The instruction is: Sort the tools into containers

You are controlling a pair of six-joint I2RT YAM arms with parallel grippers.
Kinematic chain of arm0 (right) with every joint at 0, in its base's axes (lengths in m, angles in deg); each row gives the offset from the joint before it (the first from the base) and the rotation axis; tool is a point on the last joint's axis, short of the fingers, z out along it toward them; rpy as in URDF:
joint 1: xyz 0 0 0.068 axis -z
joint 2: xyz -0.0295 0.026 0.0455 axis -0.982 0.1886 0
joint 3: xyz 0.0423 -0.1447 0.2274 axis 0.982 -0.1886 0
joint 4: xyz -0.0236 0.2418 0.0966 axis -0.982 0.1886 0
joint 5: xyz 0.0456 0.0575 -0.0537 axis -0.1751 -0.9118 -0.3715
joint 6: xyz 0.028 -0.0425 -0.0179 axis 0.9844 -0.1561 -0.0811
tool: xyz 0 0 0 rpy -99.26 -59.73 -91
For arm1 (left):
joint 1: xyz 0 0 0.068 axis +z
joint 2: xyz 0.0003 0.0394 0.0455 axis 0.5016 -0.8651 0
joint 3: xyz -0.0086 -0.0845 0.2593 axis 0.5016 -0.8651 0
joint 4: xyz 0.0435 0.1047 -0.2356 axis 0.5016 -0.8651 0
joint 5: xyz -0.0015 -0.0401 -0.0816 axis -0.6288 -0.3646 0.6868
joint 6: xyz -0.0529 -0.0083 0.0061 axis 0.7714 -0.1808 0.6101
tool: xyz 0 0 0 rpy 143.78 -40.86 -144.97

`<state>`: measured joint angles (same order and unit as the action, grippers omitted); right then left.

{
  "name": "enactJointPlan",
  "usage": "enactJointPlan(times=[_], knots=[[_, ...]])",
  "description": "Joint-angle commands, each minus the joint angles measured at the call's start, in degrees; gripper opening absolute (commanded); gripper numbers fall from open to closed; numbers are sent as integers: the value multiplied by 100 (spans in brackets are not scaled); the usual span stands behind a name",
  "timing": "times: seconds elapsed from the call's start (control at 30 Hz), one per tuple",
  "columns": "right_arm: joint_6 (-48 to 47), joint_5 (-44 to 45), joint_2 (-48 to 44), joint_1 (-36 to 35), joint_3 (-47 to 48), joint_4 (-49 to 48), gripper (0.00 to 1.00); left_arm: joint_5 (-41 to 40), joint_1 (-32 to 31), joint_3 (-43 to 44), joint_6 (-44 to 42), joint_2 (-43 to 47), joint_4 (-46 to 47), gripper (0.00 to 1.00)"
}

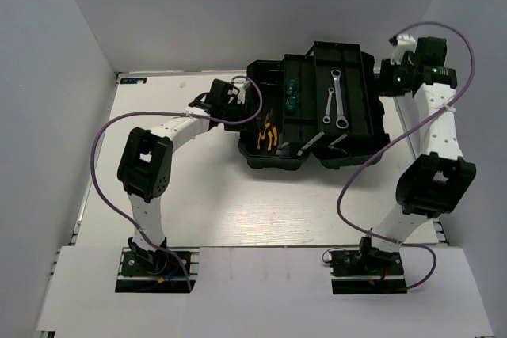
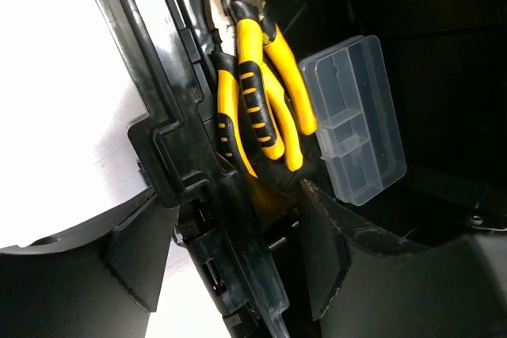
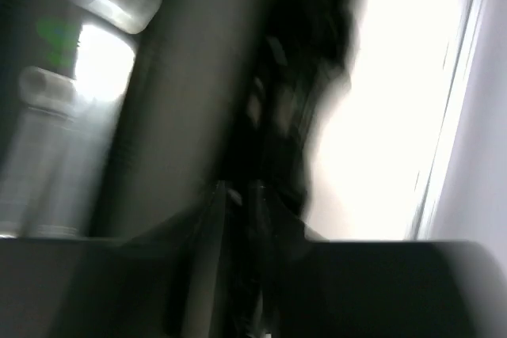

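— What sort of place is this?
— A robotics lab test cell: plain white panels box in a pale worktop, and two cabled robot arms stand bolted along the frame's bottom edge.

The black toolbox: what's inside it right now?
Two yellow-handled pliers, two green screwdrivers, two silver wrenches and a clear organiser box. Whatever lies beneath the pliers, or under the left tool, is covered.

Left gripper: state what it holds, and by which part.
Nothing appears held. The left gripper stands open astride the toolbox wall. The yellow-handled pliers lie in the tray beyond its fingertips.
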<state>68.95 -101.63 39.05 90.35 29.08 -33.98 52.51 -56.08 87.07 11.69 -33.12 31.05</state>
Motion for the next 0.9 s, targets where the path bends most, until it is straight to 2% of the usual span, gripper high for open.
enactJointPlan(times=[0.0, 0.03, 0.07, 0.23, 0.27, 0.33, 0.4, 0.47, 0.5, 0.53, 0.6, 0.73, 0.87], knots=[[-71, -516, -624, -577, 1104, -52, 0, -79, -13, 91, -74, -148, -18, 67], [-228, -132, -484, -795, 1542, 280, 0, -26, -13, 144, -74, -148, -18, 63], [-265, -129, -457, -849, 1608, 379, 0, -26, -13, 144, -74, -148, -18, 63], [-362, 284, -457, -1105, 1644, 459, 0, -26, -13, 144, -74, -148, -18, 60], [-257, 676, -448, -1331, 1626, 389, 0, 26, -13, 144, -74, -148, -18, 60], [-177, 1100, -387, -1351, 1591, 293, 0, 27, -13, 144, -74, -148, -18, 60], [7, 1951, -229, -1307, 1652, 248, 23, 27, -13, 144, -74, -148, -18, 60], [86, 2556, -193, -1211, 1591, 187, 32, 27, -13, 144, -74, -148, -18, 60], [95, 2657, -193, -1184, 1347, 12, 40, 27, -13, 144, -74, -148, -18, 60], [121, 2692, -210, -1201, 1266, -33, 41, 27, -13, 144, -74, -148, -18, 60], [174, 2640, -246, -912, 1143, 10, 52, 27, -13, 144, -74, -148, -18, 60], [218, 2411, -211, -710, 906, 90, 60, 80, -13, 144, -74, -148, -18, 60], [201, 2157, -123, -499, 536, 134, 60, 132, -13, 144, -74, -148, -18, 60]])
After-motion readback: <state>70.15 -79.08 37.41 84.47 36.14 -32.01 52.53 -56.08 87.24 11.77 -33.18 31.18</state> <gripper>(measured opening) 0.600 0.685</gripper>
